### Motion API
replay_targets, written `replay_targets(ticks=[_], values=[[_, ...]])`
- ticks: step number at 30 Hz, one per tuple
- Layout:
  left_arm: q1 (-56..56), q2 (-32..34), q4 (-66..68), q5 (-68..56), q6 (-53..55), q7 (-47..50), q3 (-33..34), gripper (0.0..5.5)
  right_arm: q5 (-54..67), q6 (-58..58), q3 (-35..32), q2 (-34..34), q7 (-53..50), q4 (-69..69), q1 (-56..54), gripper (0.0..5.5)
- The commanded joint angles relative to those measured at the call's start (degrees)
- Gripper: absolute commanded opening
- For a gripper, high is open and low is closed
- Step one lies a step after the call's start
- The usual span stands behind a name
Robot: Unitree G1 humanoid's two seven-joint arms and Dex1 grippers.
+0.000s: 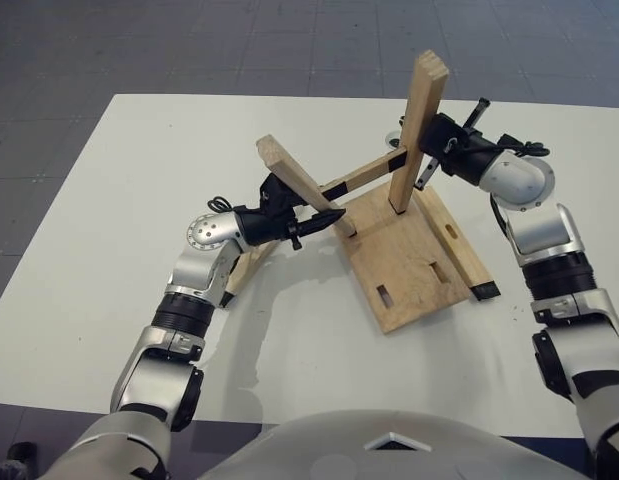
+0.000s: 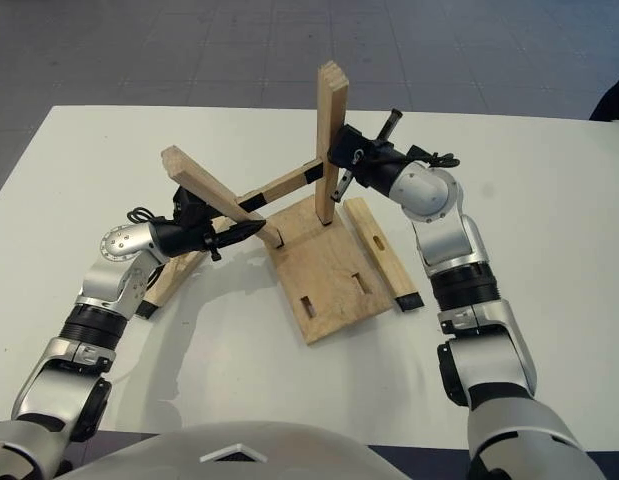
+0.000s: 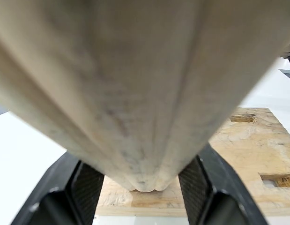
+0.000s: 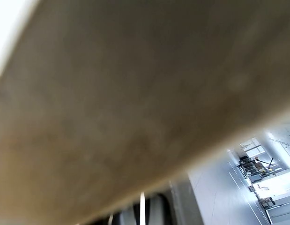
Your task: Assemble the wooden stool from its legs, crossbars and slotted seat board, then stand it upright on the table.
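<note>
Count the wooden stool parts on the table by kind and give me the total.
Seat board: 1
Raised legs: 2, the upright leg and the tilted leg
Crossbar between them: 1
Bars lying flat on the table: 2, the right bar and the left bar
Total: 6

Bright even light; the leg [image 3: 135,93] seems blurred up close.
</note>
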Motion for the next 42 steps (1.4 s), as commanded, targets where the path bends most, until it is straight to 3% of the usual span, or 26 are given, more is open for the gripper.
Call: replay_targets(ticks=[1, 7, 11, 16, 23, 31, 34, 38, 42], values=[[1.1, 2.1, 3.6, 12.0, 3.0, 2.6, -5.4, 2.06, 1.9, -1.6, 3.0, 0.1, 5.8, -4.8, 2.1, 0.10], [0.6, 2.7, 1.0, 12.8, 4.5, 4.7, -6.2, 2.06, 0.0, -0.8, -3.6, -6.8, 0.8, 13.5, 5.8, 0.10], [-2.3, 2.7, -1.4, 14.2, 9.1, 7.2, -7.4, 2.06, 0.5, -2.2, -5.7, -8.6, -1.1, 17.6, 9.1, 0.10], [-3.0, 2.7, -0.7, 12.1, 14.3, 7.7, -6.3, 2.06, 3.7, 1.5, -9.5, -7.9, -2.3, 9.2, 13.3, 0.10], [-4.9, 2.8, -8.6, 6.4, 20.7, 3.8, -2.3, 2.06, 4.4, 8.3, -9.5, -5.6, -2.7, -3.8, 18.5, 0.10], [-8.1, 1.1, -12.3, 4.6, 23.0, 2.7, 2.1, 3.46, 4.3, 12.4, -10.1, -4.6, -3.2, -10.0, 20.8, 0.10], [-5.0, 5.0, -13.7, 8.4, 20.9, 0.8, 0.6, 3.92, 4.3, 14.2, -9.2, -5.0, -1.7, -11.2, 21.7, 0.10], [0.4, 12.2, -15.3, 14.6, 18.4, -2.3, -2.0, 3.92, 6.4, 18.5, -8.1, -5.1, 2.4, -17.9, 25.3, 0.10], [1.1, 9.8, -14.4, 18.5, 19.3, 2.7, -3.1, 3.92, 9.0, 22.5, -7.9, -4.4, 3.9, -21.4, 28.4, 0.10]])
